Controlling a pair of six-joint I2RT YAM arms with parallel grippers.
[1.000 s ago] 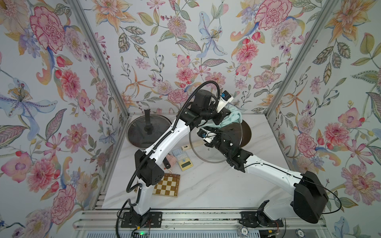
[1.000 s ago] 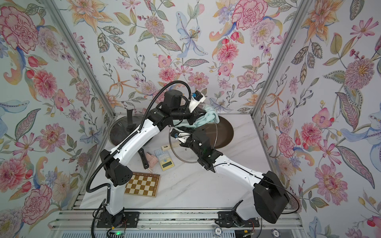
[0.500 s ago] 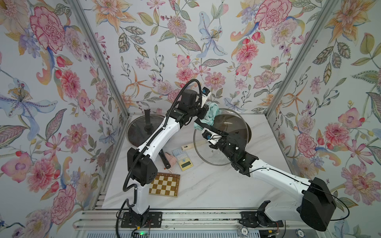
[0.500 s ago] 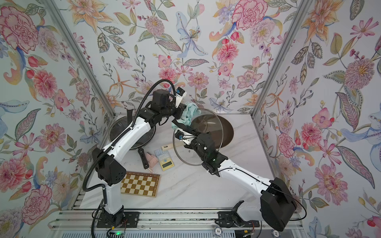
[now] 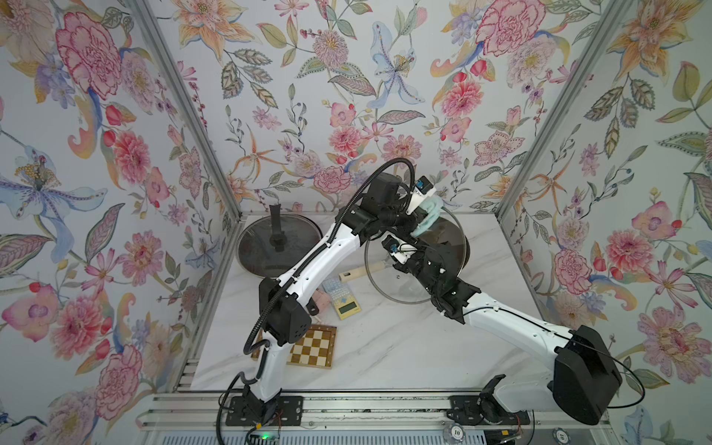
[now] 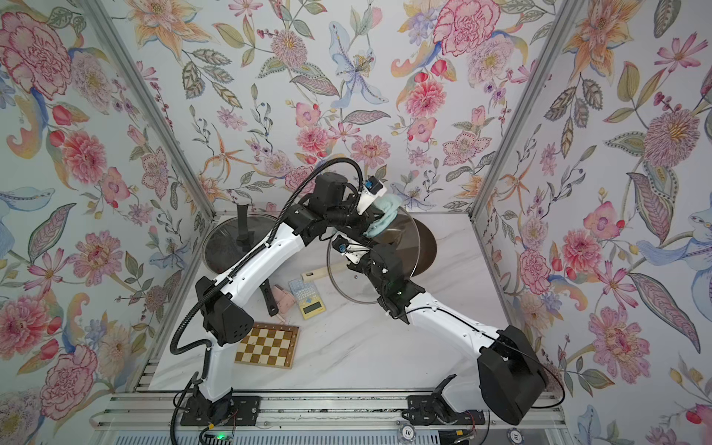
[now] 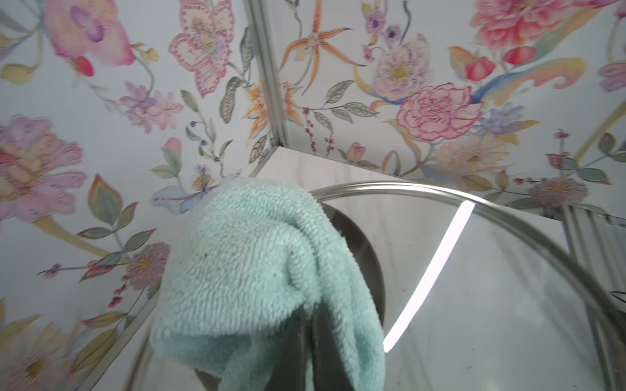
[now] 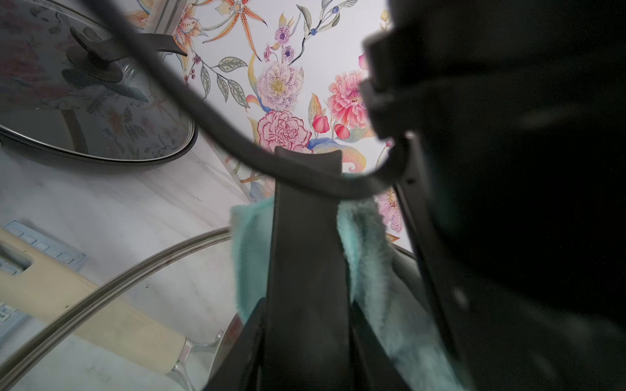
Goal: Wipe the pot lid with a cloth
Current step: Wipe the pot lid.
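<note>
Wiping step in hand. The left end effector [image 5: 417, 228] is clenched on the cloth [image 5: 432, 215], which lies against the far rim of the lid [image 5: 389, 287]. The right end effector [image 5: 405, 256] grasps the lid by its handle, tilted above the middle of the counter. The next move likely calls for a sweep across the glass with steady contact.

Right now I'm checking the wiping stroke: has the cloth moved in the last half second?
Yes. In both top views the cloth has swung away from the lidded pan, back to about where it was a second ago.
</note>
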